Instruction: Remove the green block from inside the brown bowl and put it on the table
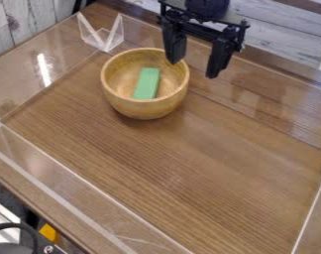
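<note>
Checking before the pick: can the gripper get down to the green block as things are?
Probably yes. The gripper is open above the bowl's far right rim, and the block lies uncovered inside. It would need to shift over the block; the rim may crowd one finger.

Green block [149, 82]: flat bright-green bar lying lengthwise inside the brown bowl [145, 102], below and left of the open jaws. Bowl: round, tan wood, upright on the dark wood-grain bench [190, 169], below and left of the jaws.
</note>
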`<state>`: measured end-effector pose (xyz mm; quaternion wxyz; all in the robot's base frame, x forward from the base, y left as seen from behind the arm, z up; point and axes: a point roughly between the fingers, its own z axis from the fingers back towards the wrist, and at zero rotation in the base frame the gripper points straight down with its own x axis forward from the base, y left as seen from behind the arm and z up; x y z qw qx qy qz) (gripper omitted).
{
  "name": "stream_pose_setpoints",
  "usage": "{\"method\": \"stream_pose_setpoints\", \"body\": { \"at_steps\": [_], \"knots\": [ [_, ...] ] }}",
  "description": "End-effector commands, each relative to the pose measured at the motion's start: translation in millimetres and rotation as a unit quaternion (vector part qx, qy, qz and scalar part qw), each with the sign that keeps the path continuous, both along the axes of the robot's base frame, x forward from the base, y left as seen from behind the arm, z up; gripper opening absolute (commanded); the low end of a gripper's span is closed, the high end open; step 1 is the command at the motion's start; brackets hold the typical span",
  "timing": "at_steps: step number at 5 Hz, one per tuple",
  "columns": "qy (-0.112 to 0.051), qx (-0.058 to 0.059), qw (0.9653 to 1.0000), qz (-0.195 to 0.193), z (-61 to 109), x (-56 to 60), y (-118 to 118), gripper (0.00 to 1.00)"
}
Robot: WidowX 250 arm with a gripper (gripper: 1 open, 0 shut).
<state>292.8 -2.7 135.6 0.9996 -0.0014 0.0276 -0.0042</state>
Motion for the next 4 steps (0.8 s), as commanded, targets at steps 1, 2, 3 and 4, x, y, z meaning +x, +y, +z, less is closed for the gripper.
{"method": "stream_pose_setpoints", "body": {
  "at_steps": [1, 2, 3, 4],
  "knots": [
    [0.005, 0.002, 0.9999, -0.013, -7.7, 5.7, 5, 0.00],
    [0.008, 0.010, 0.9990, 0.042, -6.3, 9.7, 34, 0.00],
    [0.009, 0.015, 0.9966, 0.081, -7.4, 16.1, 62, 0.00],
    [0.015, 0.020, 0.9952, 0.094, -11.2, 21.6, 78, 0.00]
  ]
}}
